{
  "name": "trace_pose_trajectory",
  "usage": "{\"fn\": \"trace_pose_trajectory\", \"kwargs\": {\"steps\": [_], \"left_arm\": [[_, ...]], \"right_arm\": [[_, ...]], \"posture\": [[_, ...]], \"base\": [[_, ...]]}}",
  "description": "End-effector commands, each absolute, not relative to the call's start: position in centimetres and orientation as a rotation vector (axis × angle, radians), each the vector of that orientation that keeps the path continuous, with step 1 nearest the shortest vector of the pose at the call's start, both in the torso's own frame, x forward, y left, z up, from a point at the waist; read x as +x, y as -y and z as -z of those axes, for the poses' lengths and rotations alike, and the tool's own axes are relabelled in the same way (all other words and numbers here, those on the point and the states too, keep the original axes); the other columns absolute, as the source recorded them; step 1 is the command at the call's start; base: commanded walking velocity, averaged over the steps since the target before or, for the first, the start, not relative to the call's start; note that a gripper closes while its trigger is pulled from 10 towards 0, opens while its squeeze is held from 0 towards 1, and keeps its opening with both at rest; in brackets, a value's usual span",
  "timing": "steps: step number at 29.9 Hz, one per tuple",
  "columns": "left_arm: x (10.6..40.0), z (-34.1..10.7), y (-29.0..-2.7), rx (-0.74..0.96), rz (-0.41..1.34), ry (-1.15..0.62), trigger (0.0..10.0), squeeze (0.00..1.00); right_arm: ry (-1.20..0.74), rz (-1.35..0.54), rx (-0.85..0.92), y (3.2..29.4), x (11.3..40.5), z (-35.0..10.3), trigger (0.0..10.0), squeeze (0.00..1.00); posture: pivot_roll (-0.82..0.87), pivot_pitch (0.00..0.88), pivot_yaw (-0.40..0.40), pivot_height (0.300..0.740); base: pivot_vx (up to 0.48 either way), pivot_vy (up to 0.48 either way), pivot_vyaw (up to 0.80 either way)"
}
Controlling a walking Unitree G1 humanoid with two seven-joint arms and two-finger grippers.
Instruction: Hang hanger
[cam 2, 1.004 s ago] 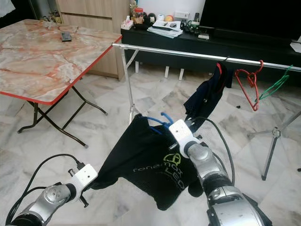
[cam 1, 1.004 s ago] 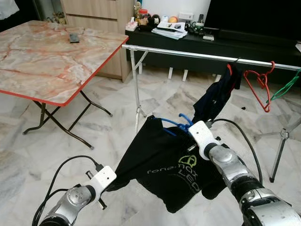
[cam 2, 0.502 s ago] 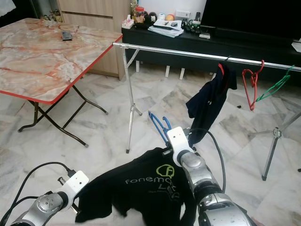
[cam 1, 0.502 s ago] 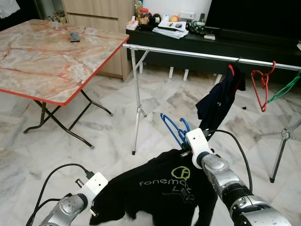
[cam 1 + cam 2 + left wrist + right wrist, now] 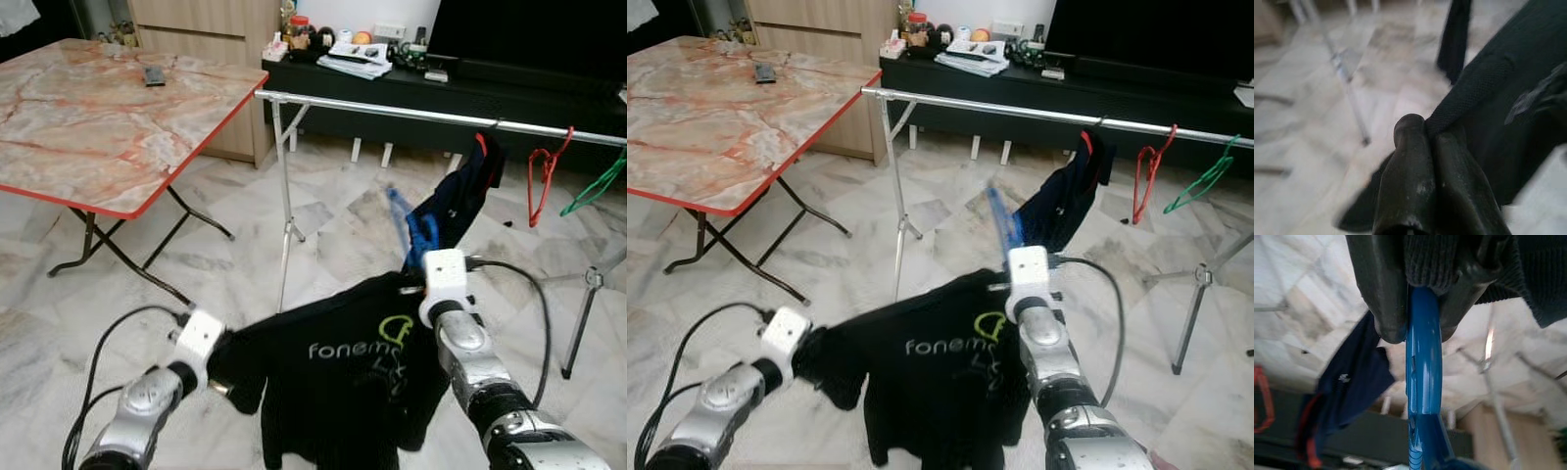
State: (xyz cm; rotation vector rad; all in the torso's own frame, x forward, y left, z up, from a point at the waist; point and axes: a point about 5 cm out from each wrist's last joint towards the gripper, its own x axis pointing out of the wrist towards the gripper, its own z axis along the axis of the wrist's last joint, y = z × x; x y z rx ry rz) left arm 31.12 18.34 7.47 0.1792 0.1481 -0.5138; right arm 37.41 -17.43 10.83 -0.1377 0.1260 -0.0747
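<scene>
A black T-shirt (image 5: 338, 377) with a green and white print is held up between my two grippers, and a blue hanger (image 5: 415, 227) rises blurred above my right wrist. My right gripper (image 5: 1415, 325) is shut on one end of the hanger and the shirt's ribbed edge. My left gripper (image 5: 1426, 134) is shut on the shirt's sleeve edge at the lower left (image 5: 223, 357). The silver clothes rail (image 5: 392, 110) runs across behind, with a dark navy garment (image 5: 460, 201) hanging on it just beyond the blue hanger.
A red hanger (image 5: 541, 181) and a green hanger (image 5: 598, 184) hang on the rail's right part. A marble folding table (image 5: 98, 108) stands at the left. A black cabinet (image 5: 411, 83) with clutter lines the back wall. The rail's legs (image 5: 286, 230) stand on marble floor.
My right gripper has swung the blue hanger up and right, toward the navy garment. My left gripper has risen with the sleeve, spreading the shirt.
</scene>
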Motion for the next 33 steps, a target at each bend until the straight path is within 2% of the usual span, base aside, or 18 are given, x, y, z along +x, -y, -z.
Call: {"fn": "trace_pose_trajectory", "kwargs": {"steps": [1,6,11,15,18,23,27,33], "left_arm": [[30.9,-7.9,-18.3,0.145,0.537,-0.139,0.0,0.0],[31.2,-11.5,-16.6,0.056,0.653,-0.02,0.0,0.0],[30.6,-14.4,-14.7,-0.006,0.788,0.053,0.0,0.0],[30.1,-15.8,-14.0,-0.033,0.835,0.082,0.0,0.0],[30.0,-16.3,-13.8,-0.047,0.847,0.084,0.0,0.0],[29.7,-16.2,-13.6,-0.043,0.862,0.059,0.0,0.0],[29.4,-15.9,-13.2,-0.042,0.881,0.039,0.0,0.0],[29.1,-15.8,-13.0,-0.039,0.897,0.021,0.0,0.0]], "right_arm": [[-0.076,0.136,-0.119,18.3,37.5,-11.6,10.0,0.0],[-0.089,0.167,-0.064,17.8,37.1,-10.6,10.0,0.0],[-0.092,0.262,-0.088,18.0,36.4,-9.8,10.0,0.0],[-0.162,0.386,0.32,19.0,35.9,-8.5,10.0,0.0],[-0.138,0.426,0.501,19.4,36.0,-8.6,10.0,0.0],[-0.06,0.509,0.619,20.5,36.3,-9.9,10.0,0.0],[-0.008,0.493,0.689,20.7,36.9,-11.0,10.0,0.0],[-0.011,0.462,0.695,20.4,37.3,-11.5,10.0,0.0]], "posture": [[0.1,0.076,-0.072,0.74],[0.11,0.076,-0.072,0.74],[0.12,0.076,-0.071,0.74],[0.12,0.078,-0.069,0.74],[0.12,0.078,-0.067,0.74],[0.12,0.078,-0.064,0.74],[0.12,0.077,-0.063,0.74],[0.12,0.078,-0.065,0.74]], "base": [[0.0,0.0,0.0],[0.0,0.0,0.0],[0.0,0.0,0.0],[0.0,0.0,0.0],[0.0,0.0,0.0],[0.0,0.0,0.0],[0.0,0.0,0.0],[0.0,0.0,0.0]]}}
